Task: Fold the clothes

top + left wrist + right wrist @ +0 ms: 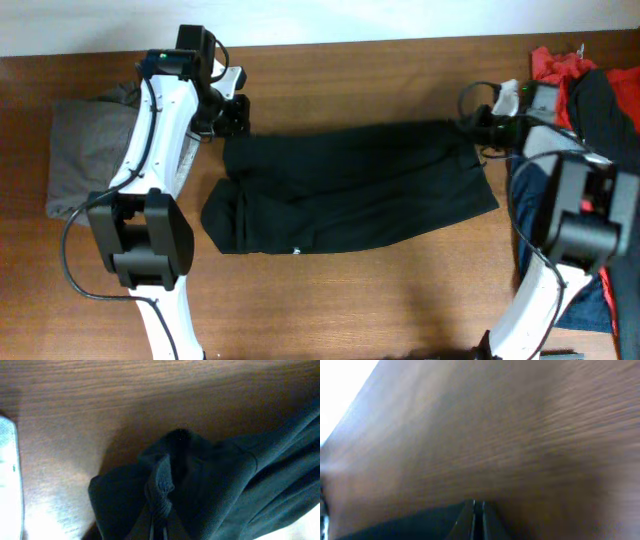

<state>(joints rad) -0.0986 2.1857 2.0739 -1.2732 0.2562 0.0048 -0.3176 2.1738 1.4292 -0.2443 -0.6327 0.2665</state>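
We see the black T-shirt (350,190) lying crosswise and rumpled on a brown wood-grain table (350,300). A pale wall (400,18) runs beyond it, a grey garment (80,160) lies to its left, and a heap of red and dark clothes (570,70) lies to its right. The left gripper (230,115) is at the shirt's far left corner, jaws narrow and pinching a bunched fold, while the right gripper (478,125) is at its far right corner, jaws drawn to a thin slit on the edge.
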